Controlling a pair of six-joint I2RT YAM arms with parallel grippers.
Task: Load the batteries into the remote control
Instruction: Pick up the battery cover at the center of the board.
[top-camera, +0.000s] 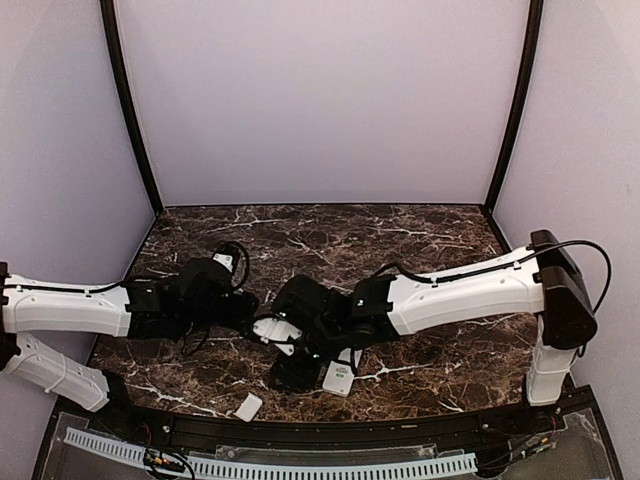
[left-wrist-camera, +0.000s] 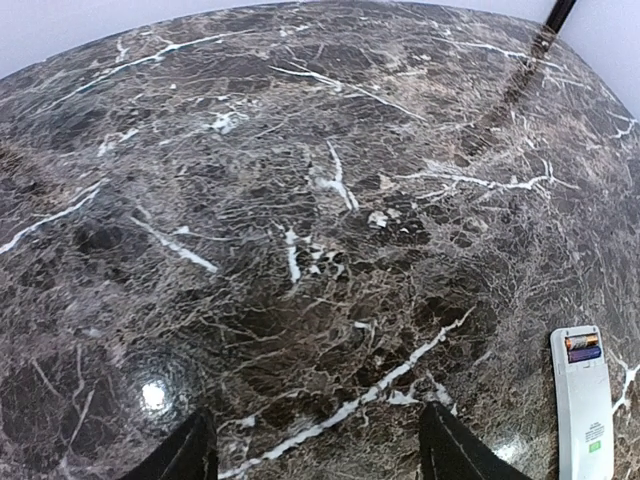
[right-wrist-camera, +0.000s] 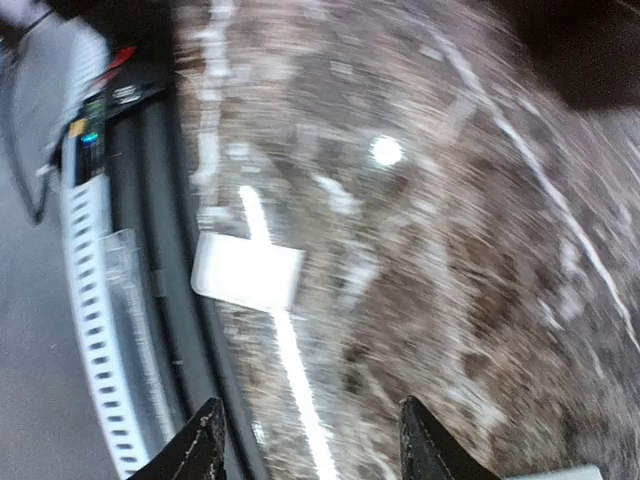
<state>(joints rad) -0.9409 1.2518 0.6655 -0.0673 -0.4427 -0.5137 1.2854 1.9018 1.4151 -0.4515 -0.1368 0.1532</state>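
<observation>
The remote control (top-camera: 338, 377) lies near the table's front edge, back side up in the left wrist view (left-wrist-camera: 583, 405). Its open compartment at one end holds a dark bluish battery (left-wrist-camera: 583, 348) with an orange band; I cannot tell whether a second one lies beside it. My left gripper (top-camera: 252, 310) (left-wrist-camera: 318, 462) is open and empty over bare marble, left of the remote. My right gripper (top-camera: 286, 377) (right-wrist-camera: 310, 452) is open and empty, low beside the remote. It points toward the white cover plate (top-camera: 248, 406) (right-wrist-camera: 247, 272). The right wrist view is motion-blurred.
The dark marble table (top-camera: 330, 235) ends at a black front rail (top-camera: 300, 432), with a white perforated strip (right-wrist-camera: 95, 300) beyond it. The cover plate lies right by that rail. Purple walls close the back and sides.
</observation>
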